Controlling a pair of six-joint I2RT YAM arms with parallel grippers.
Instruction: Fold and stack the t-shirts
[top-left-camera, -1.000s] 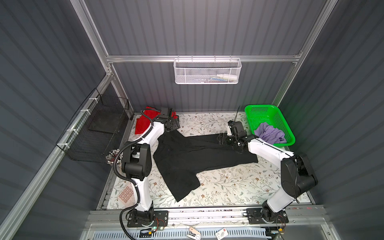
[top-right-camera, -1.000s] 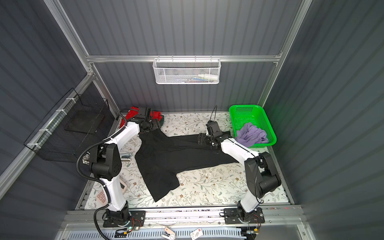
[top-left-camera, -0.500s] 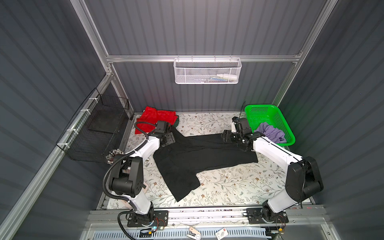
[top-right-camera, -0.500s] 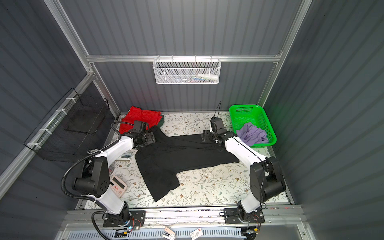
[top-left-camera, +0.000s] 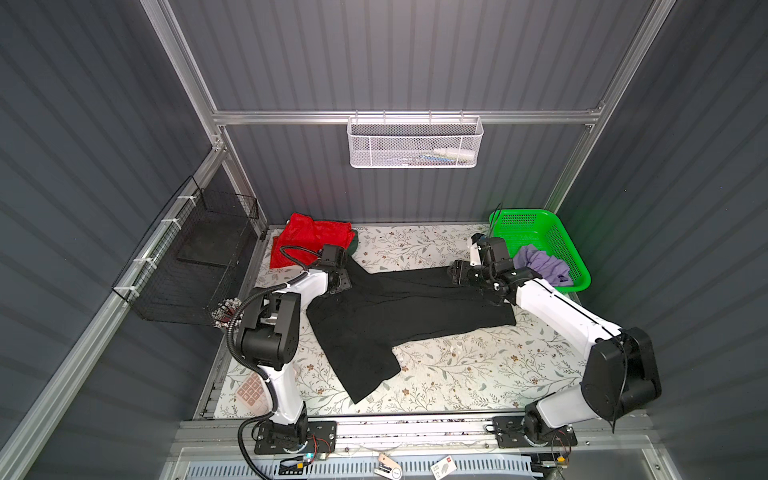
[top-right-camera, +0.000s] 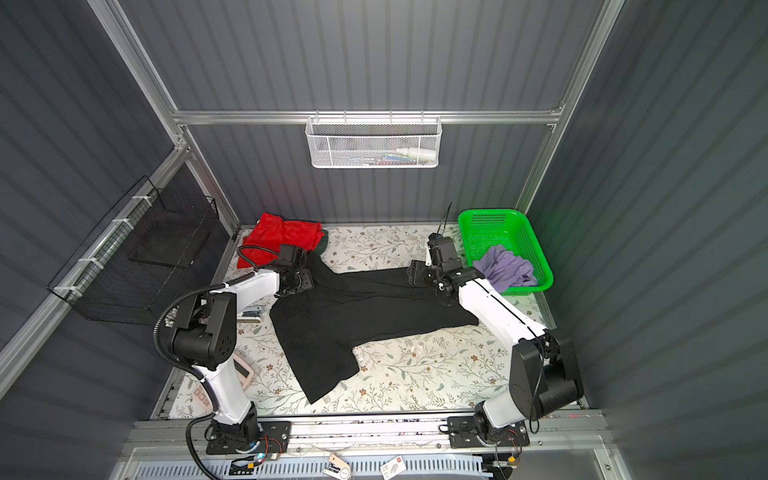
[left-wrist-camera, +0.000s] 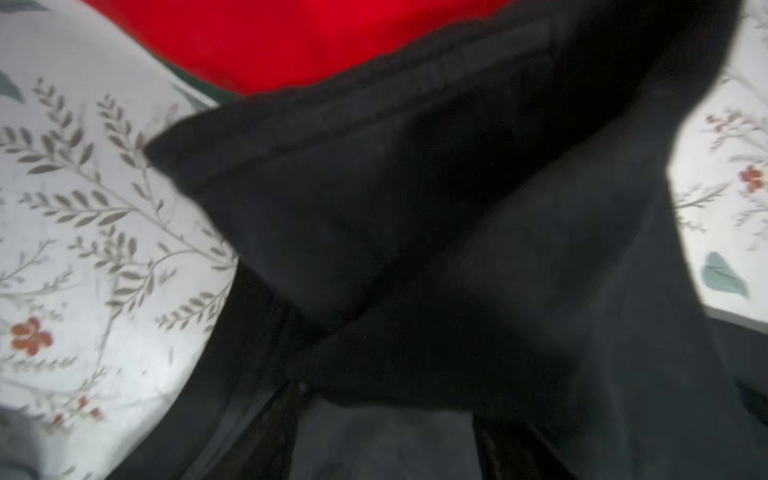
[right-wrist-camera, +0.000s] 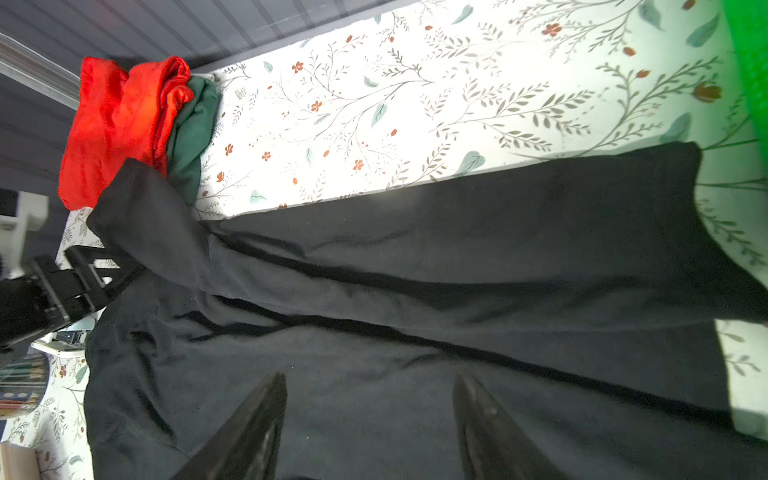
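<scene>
- The black shirt (top-left-camera: 395, 316) (top-right-camera: 353, 320) lies spread across the counter (top-left-camera: 457, 365) in both top views, with one flap trailing toward the front edge.
- In the back left corner the red shirt (top-left-camera: 307, 241) sits folded on the green shirt (top-left-camera: 353, 248), which shows only a sliver there. The lavender shirt (top-left-camera: 540, 264) is crumpled in the basket (top-left-camera: 519, 212) at back right.
- The right wrist view adds what the top views can't: the right end effector (right-wrist-camera: 370, 415) is released, jaws standing apart above black cloth with nothing between them. It also shows much more of the green shirt.
- The left wrist view is a blur of black folds with red behind, and the fingers are only faint in the dark. The left end effector (top-left-camera: 340, 284) is still open, but I can't tell whether its jaws are moving.
- The top views place it at the black shirt's back left corner, just beside the red shirt.
- A second ago the left arm reached over the red shirt and hid part of it. Now it has pulled back onto the black shirt and the red one is in full view.
- The right end effector sits about where it was, at the shirt's back right end, and the shirt's outline is unchanged.
</scene>
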